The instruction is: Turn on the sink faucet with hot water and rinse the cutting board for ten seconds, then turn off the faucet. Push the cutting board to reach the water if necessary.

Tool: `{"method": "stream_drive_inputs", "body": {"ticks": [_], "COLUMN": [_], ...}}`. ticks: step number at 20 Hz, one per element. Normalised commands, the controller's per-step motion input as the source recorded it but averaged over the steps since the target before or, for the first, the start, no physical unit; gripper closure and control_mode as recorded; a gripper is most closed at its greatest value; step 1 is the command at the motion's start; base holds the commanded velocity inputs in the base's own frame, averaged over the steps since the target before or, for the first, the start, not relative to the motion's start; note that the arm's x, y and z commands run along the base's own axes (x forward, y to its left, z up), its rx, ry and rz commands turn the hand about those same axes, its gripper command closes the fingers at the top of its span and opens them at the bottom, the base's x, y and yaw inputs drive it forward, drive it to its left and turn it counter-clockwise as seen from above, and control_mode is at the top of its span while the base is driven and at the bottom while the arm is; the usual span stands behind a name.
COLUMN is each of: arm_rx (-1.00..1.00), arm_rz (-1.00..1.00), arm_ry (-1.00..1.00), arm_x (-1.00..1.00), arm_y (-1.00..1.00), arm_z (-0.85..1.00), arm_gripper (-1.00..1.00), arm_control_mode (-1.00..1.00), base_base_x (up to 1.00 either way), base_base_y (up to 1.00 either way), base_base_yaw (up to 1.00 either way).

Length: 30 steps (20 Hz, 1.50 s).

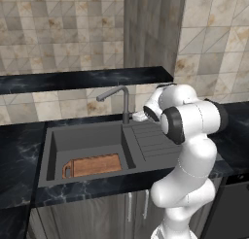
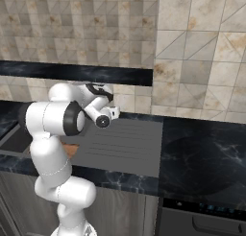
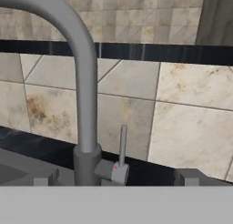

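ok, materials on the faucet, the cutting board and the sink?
Sink faucet: looks like brushed grey metal, uniform dull sheen, though the render leaves it open. Cutting board: wood, reddish-brown with visible grain and darker rim. Sink: dark grey matte, perhaps composite or coated metal; no gloss.
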Motion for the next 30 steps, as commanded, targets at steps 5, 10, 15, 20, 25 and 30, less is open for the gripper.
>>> {"method": "stream_drive_inputs", "body": {"ticks": [5,10,15,20,25,30], "arm_rx": [0.10,0.07,0.03,0.01,0.00,0.00], "arm_rz": [0.00,0.00,0.00,0.00,0.00,-0.02], "arm_ry": [0.00,0.00,0.00,0.00,0.00,0.00], "arm_x": [0.23,0.23,0.21,0.09,0.09,0.07], "arm_y": [0.00,0.00,0.00,0.00,0.01,0.00], "arm_z": [0.00,0.00,-0.11,-0.17,-0.12,0.00], "arm_gripper": [-1.00,-1.00,-1.00,-1.00,-1.00,-1.00], "arm_control_mode": [-1.00,-1.00,-1.00,-1.00,-1.00,-1.00], "base_base_x": [0.00,0.00,0.00,0.00,0.00,0.00], "base_base_y": [0.00,0.00,0.00,0.00,0.00,0.00], "base_base_yaw": [0.00,0.00,0.00,0.00,0.00,0.00]}}
